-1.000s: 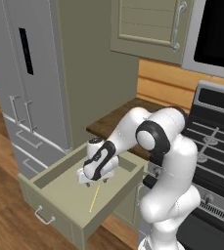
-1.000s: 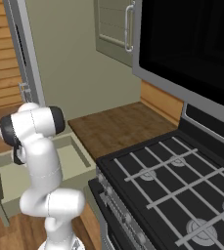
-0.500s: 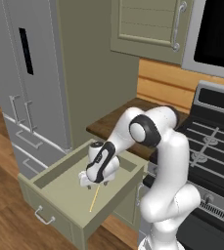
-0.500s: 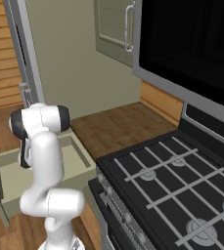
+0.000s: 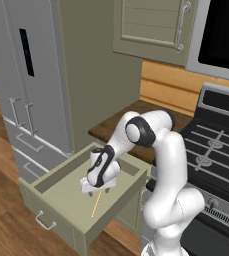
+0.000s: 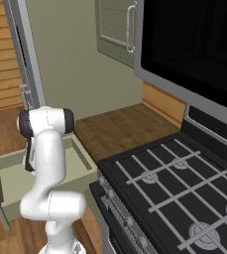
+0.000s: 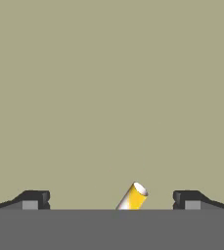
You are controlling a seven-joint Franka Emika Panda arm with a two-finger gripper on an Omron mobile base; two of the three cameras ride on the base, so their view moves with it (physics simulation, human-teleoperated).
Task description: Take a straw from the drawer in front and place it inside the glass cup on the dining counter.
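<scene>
**Gripper lowered over the straw in the open drawer; pick-up not yet made**

The straw [image 5: 96,204] lies flat on the floor of the drawer [image 5: 61,197], nearer the drawer's right side than its left and nearer its front edge than its back wall, one end pointing toward the front panel. In the hand view, one end of the straw [image 7: 132,196] appears between the two dark fingertips, nearer the right-hand one and touching neither. The gripper [image 5: 94,186] hangs low inside the drawer directly above the straw's upper end, with its jaws spread wide apart and nothing between them gripped.

Progress, as judged from these views: the drawer stands pulled out, so access is achieved, and the gripper appears aligned for the grasp. Closing on the straw, lifting it, travelling to the dining counter and dropping it into the glass cup all remain.

Count: one straw, one open drawer, one silver bar handle [image 5: 45,223] on its front panel, one gripper. Beyond the drawer stand one grey fridge [image 5: 26,90] at the left and one stove [image 5: 213,160] at the right, with a short stretch of dark wood countertop [image 5: 118,125] between them. In the right base view the drawer [image 6: 11,173] shows behind the arm.
</scene>
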